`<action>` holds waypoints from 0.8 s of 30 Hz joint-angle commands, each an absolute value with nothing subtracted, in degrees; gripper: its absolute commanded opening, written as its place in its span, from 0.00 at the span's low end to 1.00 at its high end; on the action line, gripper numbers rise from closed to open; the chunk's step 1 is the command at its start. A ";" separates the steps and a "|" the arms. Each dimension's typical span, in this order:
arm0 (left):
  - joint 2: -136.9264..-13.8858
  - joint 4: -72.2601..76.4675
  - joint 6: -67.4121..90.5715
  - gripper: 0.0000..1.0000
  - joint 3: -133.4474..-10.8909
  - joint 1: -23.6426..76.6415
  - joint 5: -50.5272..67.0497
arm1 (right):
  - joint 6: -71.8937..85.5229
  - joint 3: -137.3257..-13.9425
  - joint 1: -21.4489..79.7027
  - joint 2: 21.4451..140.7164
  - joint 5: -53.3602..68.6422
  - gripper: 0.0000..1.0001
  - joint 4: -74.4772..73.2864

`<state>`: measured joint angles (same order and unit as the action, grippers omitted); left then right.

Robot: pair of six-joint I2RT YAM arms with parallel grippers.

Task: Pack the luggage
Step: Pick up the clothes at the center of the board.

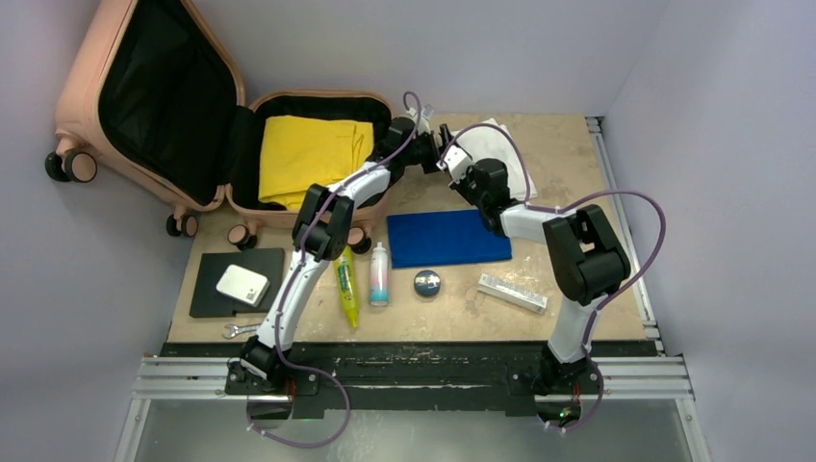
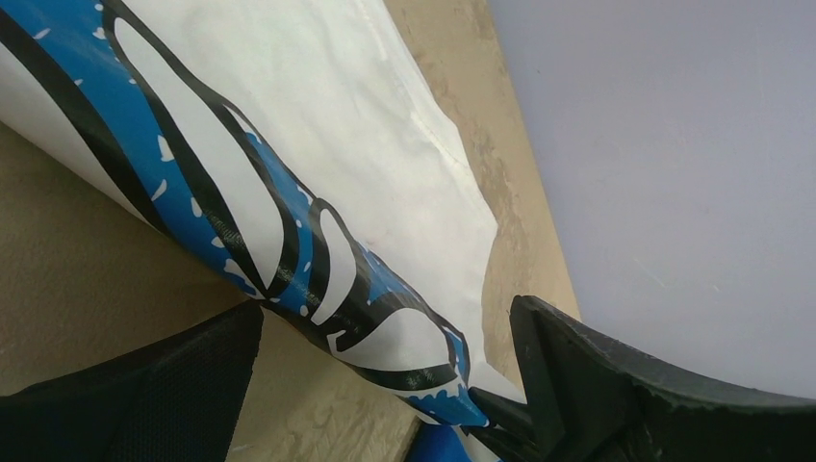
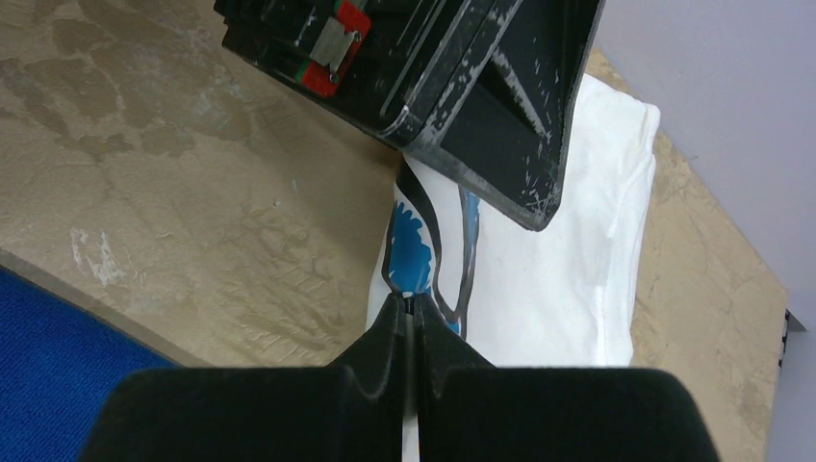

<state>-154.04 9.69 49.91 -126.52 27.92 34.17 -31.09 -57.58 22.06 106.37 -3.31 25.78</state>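
Observation:
The luggage (image 1: pixel 87 91), a salmon-pink suitcase, lies open at the back left with a folded yellow cloth (image 1: pixel 308 154) in its lower half. A white shirt with a blue and black print (image 1: pixel 505 140) lies at the back centre of the table. My right gripper (image 3: pixel 414 310) is shut on the printed edge of the shirt (image 3: pixel 548 279) and lifts it into a fold. My left gripper (image 2: pixel 385 385) is open, its jaws on either side of that raised fold of the shirt (image 2: pixel 318 115) without touching it. In the top view the two grippers, left (image 1: pixel 430 154) and right (image 1: pixel 452 159), meet beside the suitcase.
A folded blue cloth (image 1: pixel 447 238) lies mid-table. Along the front are a black pad (image 1: pixel 216 289) with a white box (image 1: pixel 242 285), a wrench (image 1: pixel 236 330), a yellow tube (image 1: pixel 346 289), a white bottle (image 1: pixel 379 274), a round tin (image 1: pixel 427 282) and a long clear packet (image 1: pixel 513 293).

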 commanded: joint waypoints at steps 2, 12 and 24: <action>-161.77 0.54 47.90 0.99 -122.16 32.85 30.44 | -30.13 -56.72 21.79 101.94 -1.39 0.00 30.50; -164.71 0.13 47.68 0.82 -126.27 33.29 30.61 | -30.05 -56.43 21.66 101.57 4.12 0.00 29.32; -162.14 1.68 48.15 0.00 -126.41 33.14 33.71 | -29.42 -60.86 21.53 102.79 4.34 0.61 21.56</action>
<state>-155.79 7.25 48.71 -129.75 28.75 33.69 -30.28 -56.97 21.69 103.85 2.79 24.77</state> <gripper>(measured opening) 0.051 0.453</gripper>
